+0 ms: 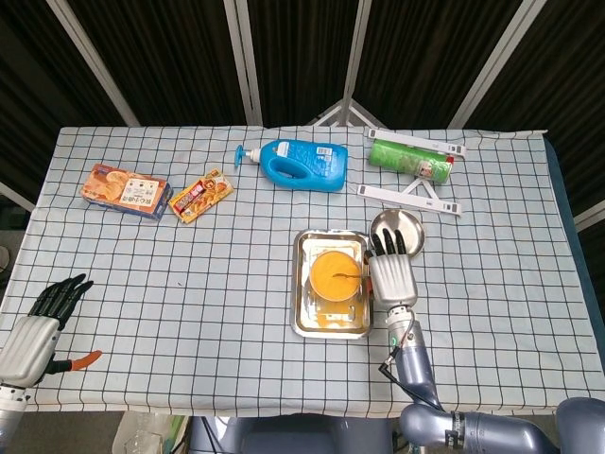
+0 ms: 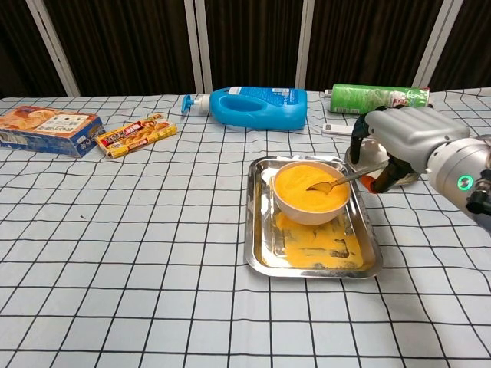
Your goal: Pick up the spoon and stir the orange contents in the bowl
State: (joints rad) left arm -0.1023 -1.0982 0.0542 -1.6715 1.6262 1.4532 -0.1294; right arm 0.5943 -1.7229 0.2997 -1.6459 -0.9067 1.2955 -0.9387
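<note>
Right hand (image 2: 399, 146) grips the spoon (image 2: 337, 182), tip in the bowl's orange powder (image 2: 303, 186); placing step, I'd let go next and leave it in the bowl. Left hand (image 1: 38, 326) is idle with fingers apart.

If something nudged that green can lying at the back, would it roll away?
Probably. The green can lies on its side, so its round body could roll easily. The white rack beside it might stop it one way. Whether it is full or empty cannot be told, so its weight is a guess.
</note>
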